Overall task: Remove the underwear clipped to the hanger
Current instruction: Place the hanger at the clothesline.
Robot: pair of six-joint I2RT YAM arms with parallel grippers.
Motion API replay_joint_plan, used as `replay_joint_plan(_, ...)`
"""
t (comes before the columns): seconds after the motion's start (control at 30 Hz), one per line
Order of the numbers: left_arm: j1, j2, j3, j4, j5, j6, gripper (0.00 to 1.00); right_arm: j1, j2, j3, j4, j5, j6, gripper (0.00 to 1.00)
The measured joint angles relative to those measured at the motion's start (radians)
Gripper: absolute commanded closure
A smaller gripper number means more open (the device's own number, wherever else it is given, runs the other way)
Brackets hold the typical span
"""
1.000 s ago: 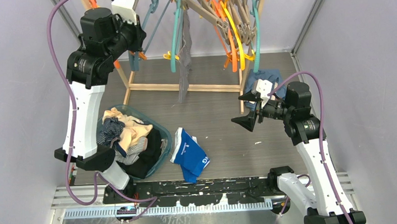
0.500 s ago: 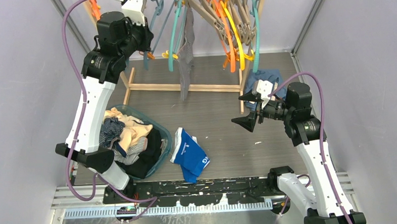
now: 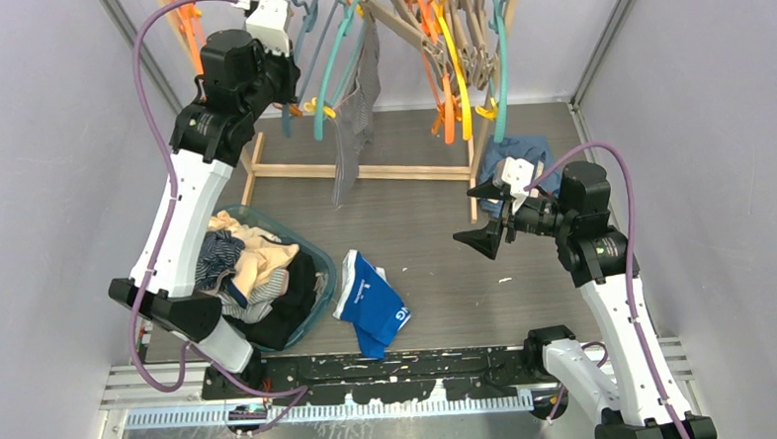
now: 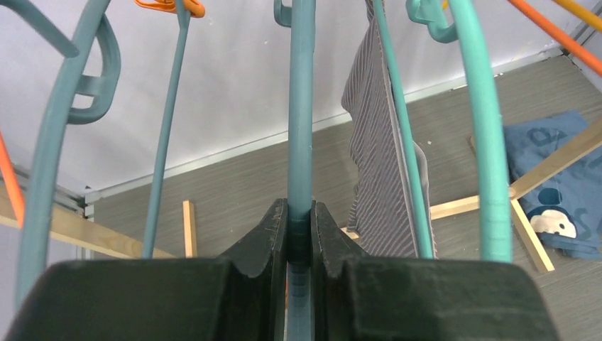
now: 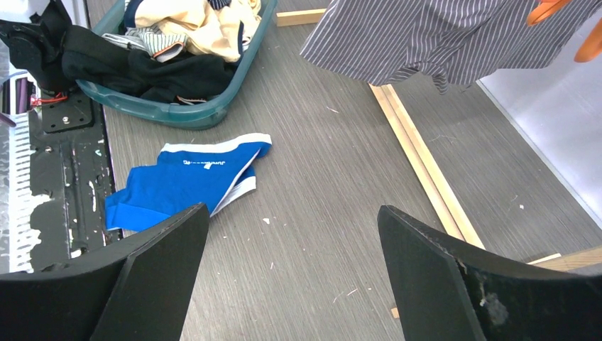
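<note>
Grey wood-look floor (image 3: 426, 267) is lying between pale walls (image 3: 47, 195), and a wooden rack (image 3: 402, 169) is standing at the far side of it. On this rack the pinstriped underwear (image 3: 346, 132) is hanging down among many hangers, its lower edge free above the floor. In the left wrist view it is hanging just beside a light teal hanger (image 4: 405, 163), to the right of the fingers; which hanger is carrying it I cannot tell.

The left gripper (image 4: 301, 213) is reaching high at the rack and is pinching the bar of a dark teal hanger (image 4: 301, 106). Its 2 jaws are pressing closed on this bar, with only the bar between them.

On the floor in front of the rack, the blue underwear (image 3: 371, 301) with white trim is lying flat and crumpled, just beside a teal basket (image 3: 317, 257). In the basket a heap of garments (image 3: 253, 270) is resting: beige, navy striped and black pieces.

The right gripper (image 3: 483, 215) is hanging in the air at the right side, near the right end of the rack and well apart from the pinstriped underwear. Its jaws are standing wide apart and are holding nothing; the right wrist view is showing the floor and the blue underwear between and below them.

Behind the right arm, a blue printed garment (image 3: 520, 154) is lying on the floor by the rack's foot.
</note>
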Motion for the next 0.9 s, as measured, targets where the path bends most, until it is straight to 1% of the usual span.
replay_joint_plan(0.07, 0.0, -0.007, -0.037, 0.028, 0.0, 0.008, 0.85, 0.0, 0.0, 0.0, -0.003, 0.0, -0.003, 0.05)
replay_joint_plan(0.13, 0.0, -0.015, -0.063, 0.058, 0.0, 0.022, 0.8, 0.0, 0.0, 0.0, -0.003, 0.0, -0.006, 0.05)
replay_joint_plan(0.33, 0.0, -0.078, -0.122, 0.071, 0.001, 0.052, 0.54, 0.0, 0.0, -0.005, -0.003, -0.001, -0.016, 0.05)
replay_joint_plan(0.4, 0.0, -0.111, -0.145, 0.072, 0.007, 0.061, 0.47, 0.0, 0.0, -0.011, -0.005, -0.002, -0.022, 0.05)
replay_joint_plan(0.73, 0.0, -0.359, -0.327, 0.069, 0.093, 0.105, 0.1, 0.0, 0.026, -0.038, -0.019, 0.004, -0.061, 0.03)
replay_joint_plan(0.8, 0.0, -0.424, -0.381, 0.059, 0.132, 0.123, 0.05, 0.0, 0.031, -0.055, -0.026, 0.012, -0.074, 0.02)
replay_joint_plan(0.9, 0.0, -0.528, -0.472, 0.021, 0.202, 0.154, 0.0, 0.0, 0.039, -0.086, -0.036, 0.032, -0.094, 0.0)
